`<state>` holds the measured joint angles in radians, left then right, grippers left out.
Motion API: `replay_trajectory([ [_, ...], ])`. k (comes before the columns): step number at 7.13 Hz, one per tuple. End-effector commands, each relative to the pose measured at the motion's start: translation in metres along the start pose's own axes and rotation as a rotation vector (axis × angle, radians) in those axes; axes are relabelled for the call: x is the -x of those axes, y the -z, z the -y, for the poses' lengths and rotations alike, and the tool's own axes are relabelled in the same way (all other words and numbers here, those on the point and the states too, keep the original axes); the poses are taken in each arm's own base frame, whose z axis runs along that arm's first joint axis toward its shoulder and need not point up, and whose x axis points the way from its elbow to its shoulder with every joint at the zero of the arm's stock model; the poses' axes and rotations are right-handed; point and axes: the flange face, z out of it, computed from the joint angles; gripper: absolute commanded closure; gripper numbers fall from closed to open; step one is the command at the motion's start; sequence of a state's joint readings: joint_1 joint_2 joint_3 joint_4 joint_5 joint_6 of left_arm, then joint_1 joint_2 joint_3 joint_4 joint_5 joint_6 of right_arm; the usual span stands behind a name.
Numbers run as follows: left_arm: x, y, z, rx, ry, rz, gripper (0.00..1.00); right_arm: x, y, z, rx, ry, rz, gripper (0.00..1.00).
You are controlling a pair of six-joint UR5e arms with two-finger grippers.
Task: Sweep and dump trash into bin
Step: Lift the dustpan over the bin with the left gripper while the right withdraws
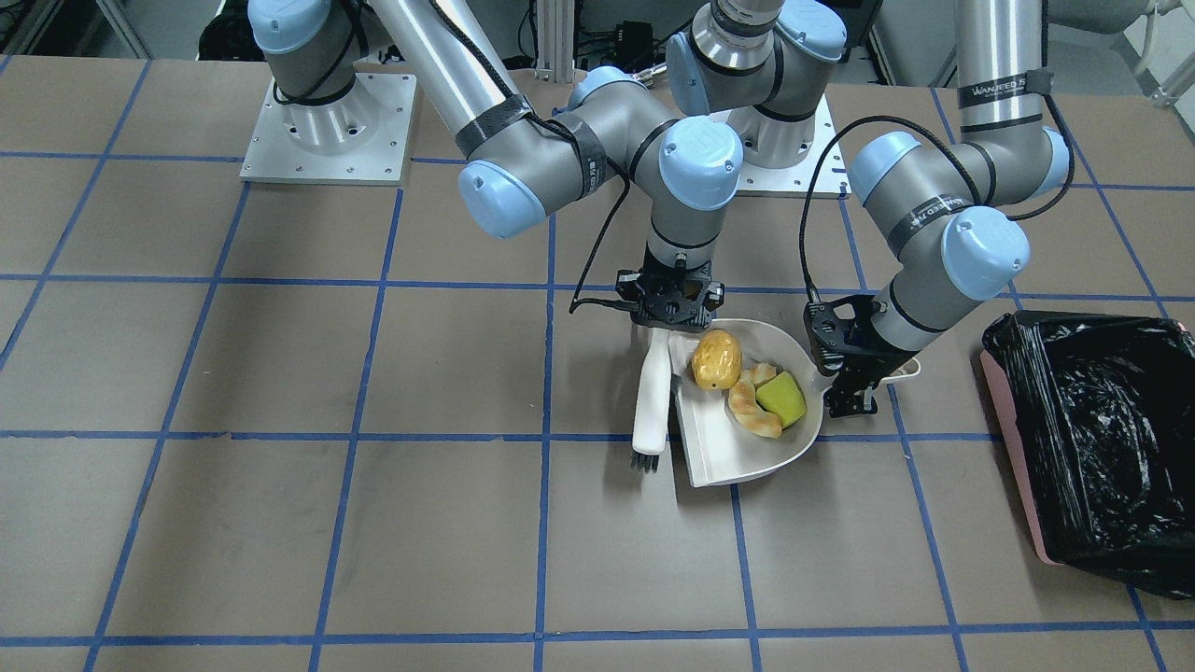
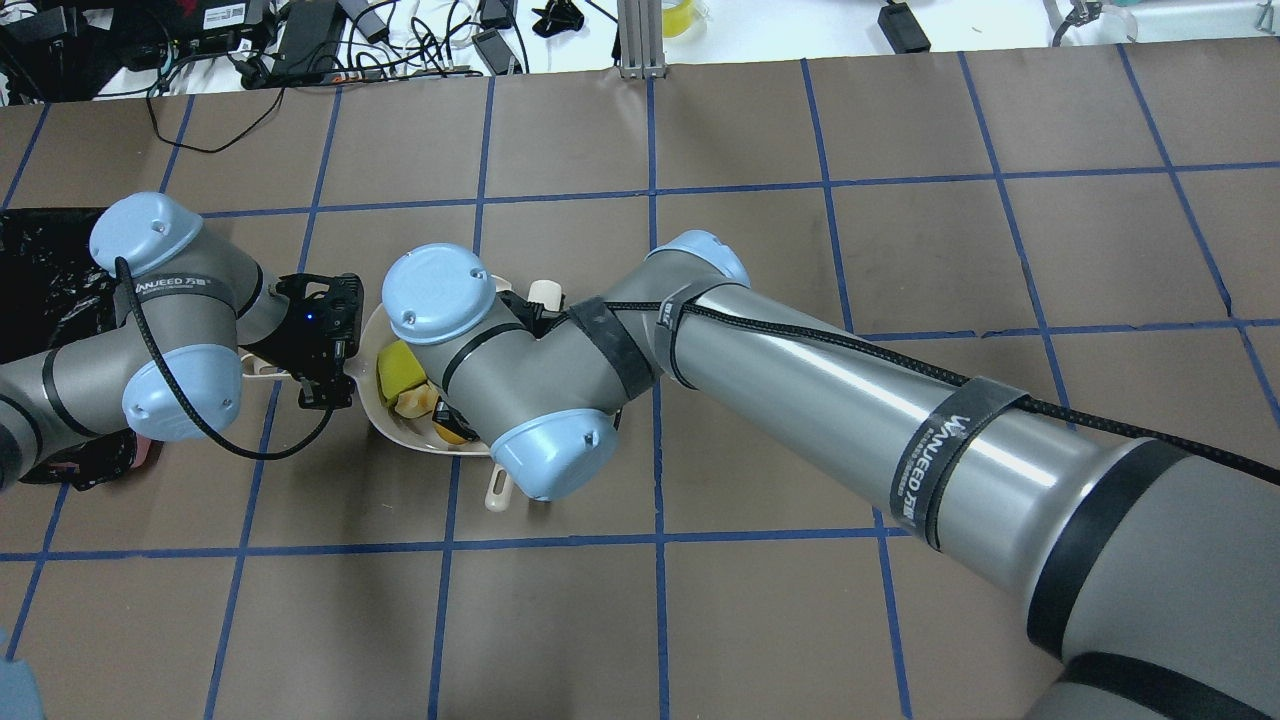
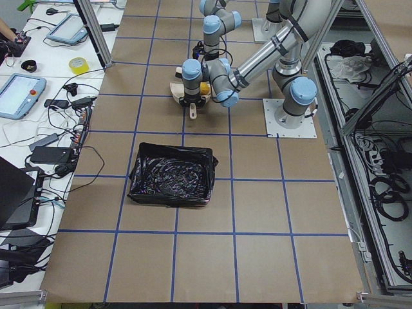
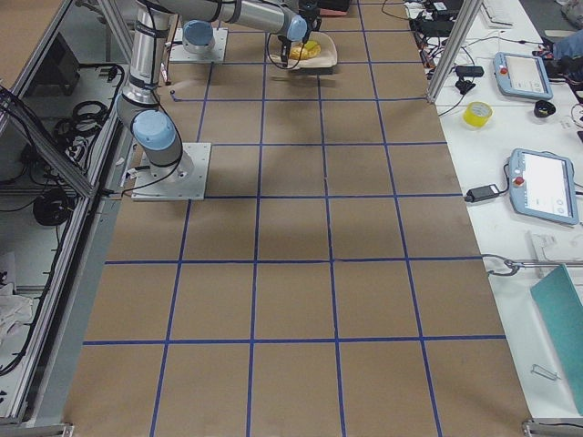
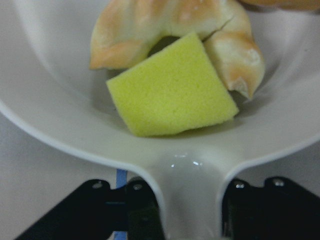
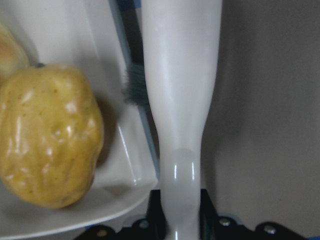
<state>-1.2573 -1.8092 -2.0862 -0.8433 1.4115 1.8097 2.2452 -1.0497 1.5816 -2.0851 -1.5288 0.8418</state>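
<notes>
Overhead, the right arm [image 2: 560, 360] covers most of the cream-white plastic dustpan [image 2: 405, 435]; the black-bagged pink bin [image 2: 40, 262] is cut off left.

Light: bright, even, from overhead; cool cast.
Shadows: soft and faint on the brown paper counter [image 1: 280, 523].
Glare: speckles on the crinkled glossy black plastic bag [image 1: 1102, 439]; streaks on the white plastic brush handle [image 6: 182, 100].
Focus: wrist views soft; cream-white plastic dustpan [image 5: 45, 100] blurred at the near rim.

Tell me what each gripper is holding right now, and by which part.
The left gripper holds the dustpan by its handle; the right gripper holds the brush by its handle end.
</notes>
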Motion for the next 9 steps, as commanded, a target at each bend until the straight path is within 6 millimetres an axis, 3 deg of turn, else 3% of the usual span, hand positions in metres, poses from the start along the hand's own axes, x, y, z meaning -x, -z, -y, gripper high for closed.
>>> replay_trajectory([
  [1, 0.011, 0.012, -0.002, -0.042, 0.003, 0.023, 1.00, -0.040, 0.032, 0.030, 0.022, 0.044, -0.056, 1.00],
  [2, 0.015, 0.016, 0.000, -0.070, 0.012, -0.011, 1.00, -0.085, 0.067, 0.057, 0.053, 0.070, -0.080, 1.00],
  [3, 0.021, 0.026, -0.004, -0.072, 0.021, -0.019, 1.00, -0.143, 0.093, 0.096, 0.077, 0.099, -0.083, 1.00],
  [4, 0.032, 0.038, -0.018, -0.098, 0.052, -0.023, 1.00, -0.198, 0.129, 0.123, 0.060, 0.108, -0.088, 1.00],
  [5, 0.043, 0.056, -0.028, -0.183, 0.101, -0.068, 1.00, -0.250, 0.148, 0.143, 0.064, 0.134, -0.090, 1.00],
  [7, 0.061, 0.109, -0.059, -0.287, 0.186, -0.062, 1.00, -0.344, 0.159, 0.193, 0.052, 0.099, -0.068, 1.00],
  [8, 0.062, 0.127, -0.073, -0.390, 0.251, -0.061, 1.00, -0.379, 0.159, 0.207, 0.060, 0.068, -0.043, 1.00],
  [9, 0.059, 0.140, -0.103, -0.442, 0.331, -0.047, 1.00, -0.395, 0.149, 0.217, 0.072, 0.124, -0.047, 1.00],
])
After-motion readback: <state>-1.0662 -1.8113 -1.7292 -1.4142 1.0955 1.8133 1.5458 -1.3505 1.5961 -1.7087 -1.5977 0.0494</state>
